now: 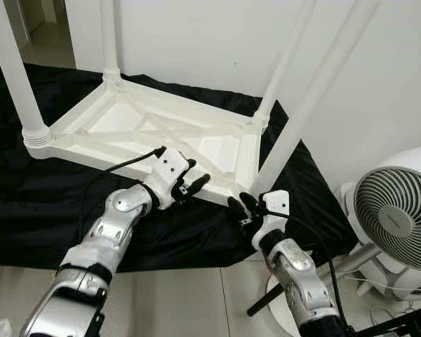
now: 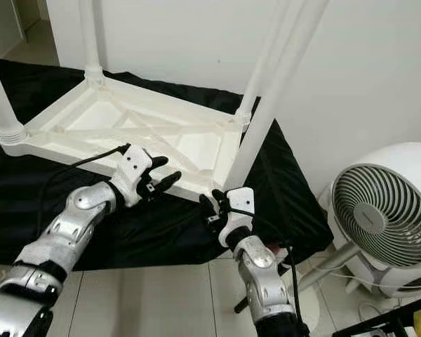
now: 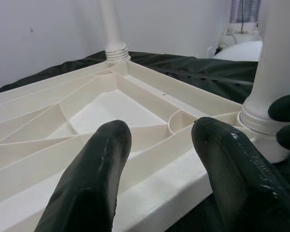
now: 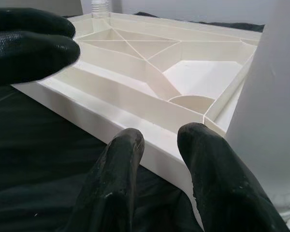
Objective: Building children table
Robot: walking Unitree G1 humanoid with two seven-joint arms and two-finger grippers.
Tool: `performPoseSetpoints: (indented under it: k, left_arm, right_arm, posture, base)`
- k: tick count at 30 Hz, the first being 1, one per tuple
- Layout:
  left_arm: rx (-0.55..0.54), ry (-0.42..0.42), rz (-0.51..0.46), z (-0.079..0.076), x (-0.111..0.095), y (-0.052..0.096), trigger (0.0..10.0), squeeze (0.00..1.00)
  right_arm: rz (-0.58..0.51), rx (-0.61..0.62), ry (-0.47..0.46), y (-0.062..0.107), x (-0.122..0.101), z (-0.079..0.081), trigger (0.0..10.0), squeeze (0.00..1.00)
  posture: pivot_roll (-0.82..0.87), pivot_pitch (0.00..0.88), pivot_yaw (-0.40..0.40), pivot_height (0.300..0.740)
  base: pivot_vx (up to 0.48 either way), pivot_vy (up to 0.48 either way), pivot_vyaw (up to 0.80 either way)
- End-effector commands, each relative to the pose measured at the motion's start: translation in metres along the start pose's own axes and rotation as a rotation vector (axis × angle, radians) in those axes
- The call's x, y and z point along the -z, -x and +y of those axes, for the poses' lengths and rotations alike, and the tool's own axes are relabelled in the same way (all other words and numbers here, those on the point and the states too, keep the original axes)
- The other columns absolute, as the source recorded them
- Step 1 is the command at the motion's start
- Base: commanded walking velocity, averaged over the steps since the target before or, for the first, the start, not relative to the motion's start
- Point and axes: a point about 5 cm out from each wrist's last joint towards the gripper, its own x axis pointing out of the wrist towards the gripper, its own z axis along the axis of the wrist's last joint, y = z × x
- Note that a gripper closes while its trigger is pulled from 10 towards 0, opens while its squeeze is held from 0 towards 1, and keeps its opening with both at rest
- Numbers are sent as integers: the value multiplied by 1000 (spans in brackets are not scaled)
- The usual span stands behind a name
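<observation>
A white plastic children's table (image 1: 91,151) lies upside down on a black cloth (image 1: 28,203), with its legs pointing up. My left gripper (image 1: 196,175) is open and hovers over the table's front rim, its fingers (image 3: 101,159) spread above the ribbed underside. My right gripper (image 1: 240,203) is open at the front right corner, close to the base of the near right leg (image 1: 316,91). In the right wrist view that corner lies just past the right gripper (image 4: 159,140) and the leg (image 4: 270,96) stands beside it. Nothing is held.
A white floor fan (image 1: 396,217) stands at the right, close to my right arm, with a black rod (image 1: 266,298) on the tiled floor below it. A white wall runs behind the table. The other legs (image 1: 14,77) rise at the left and back.
</observation>
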Motion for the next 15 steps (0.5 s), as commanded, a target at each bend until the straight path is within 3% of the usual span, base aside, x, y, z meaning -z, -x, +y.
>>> performPoseSetpoints:
  k: [1, 15]
  left_arm:
    - [-185, 13, 36, 7, 8, -2, 10000, 0]
    - [-198, -5, 71, 11, 14, -6, 10000, 0]
  right_arm:
    - [12, 33, 1, 1, 2, -11, 10000, 0]
    - [11, 238, 5, 7, 2, -54, 10000, 0]
  posture:
    - [63, 0, -156, 740]
    - [58, 0, -153, 740]
  base:
    - [0, 0, 0]
    - [0, 0, 0]
